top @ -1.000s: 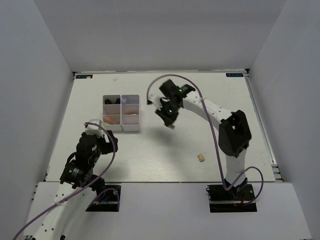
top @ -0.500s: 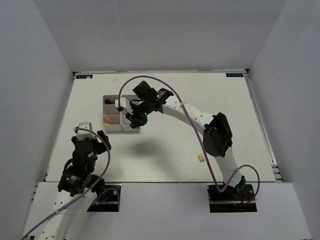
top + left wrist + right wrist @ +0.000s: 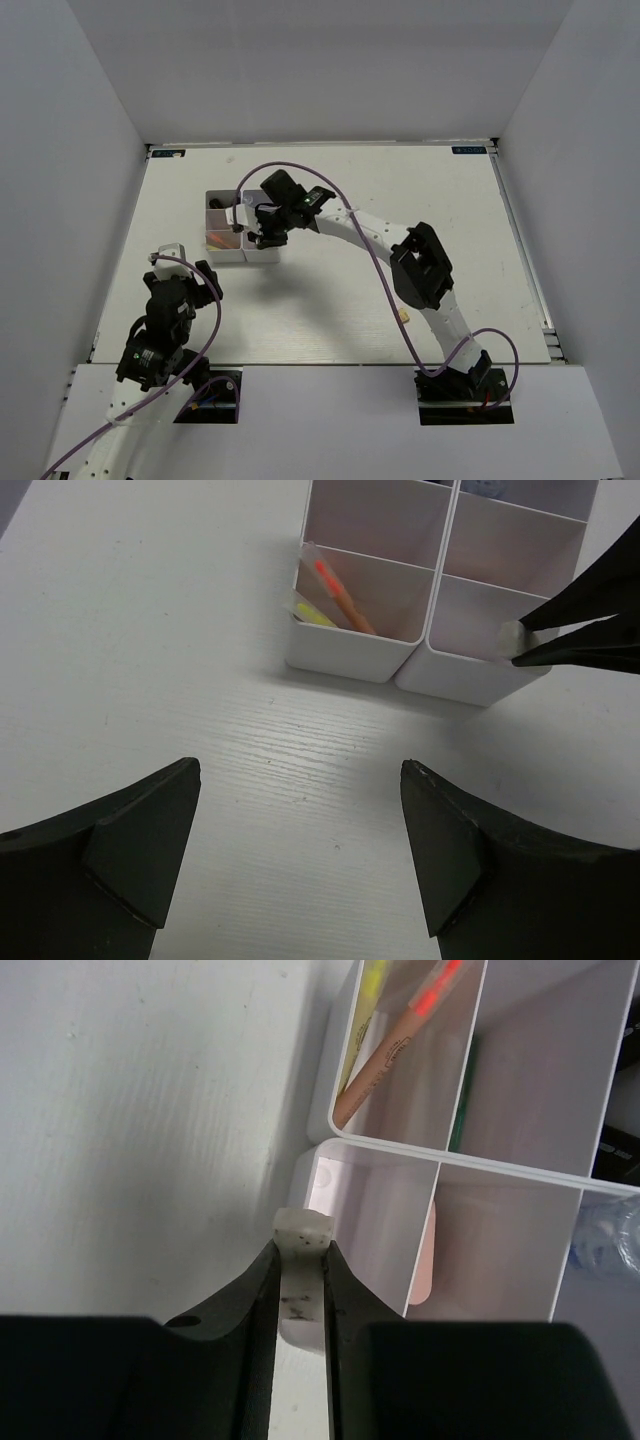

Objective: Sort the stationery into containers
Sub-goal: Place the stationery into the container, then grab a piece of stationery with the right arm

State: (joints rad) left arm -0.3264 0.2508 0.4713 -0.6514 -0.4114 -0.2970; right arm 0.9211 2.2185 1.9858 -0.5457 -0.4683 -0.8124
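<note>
My right gripper (image 3: pixel 302 1250) is matte black, and the small block (image 3: pixel 300 1295) in it is off-white grey with a few dark specks. The organizer box (image 3: pixel 520 1173) is plain white with a faint pinkish cast inside, and in it show a tan pen (image 3: pixel 385 1060) with a neon red-orange band, a yellow pen (image 3: pixel 372 980), a dark green sliver (image 3: pixel 462 1100) that may be the highlighter, and a pale pink capsule (image 3: pixel 424 1260). The table (image 3: pixel 150 1110) is white with a fine streaked grain, the tan block (image 3: pixel 402 316) on it is light beige, my cables (image 3: pixel 290 165) are purple, and my left gripper (image 3: pixel 300 770) is black too.
</note>
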